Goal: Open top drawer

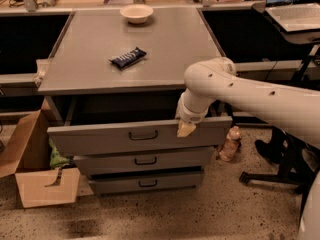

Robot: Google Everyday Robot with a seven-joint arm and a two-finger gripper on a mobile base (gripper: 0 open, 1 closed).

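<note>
Our gripper (186, 129) rested against the upper rim of the top drawer (100, 139), under the worktop (170, 44) front edge near its right corner; we could not tell if it was open or closed. The drawer, partly out, stretched leftward from it.

Gripper (186, 129) at right rim of top drawer (100, 139); handle (143, 135) seemingly unobstructed, cardboard box (45, 186) leftward.

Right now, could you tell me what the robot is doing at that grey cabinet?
The robot's arm reaches in from the right, and its gripper is at the upper edge of the top drawer, right of its loop handle. That drawer stands partly pulled out, ahead of the two lower drawers. A dark snack bar and a bowl lie on the cabinet top.
</note>
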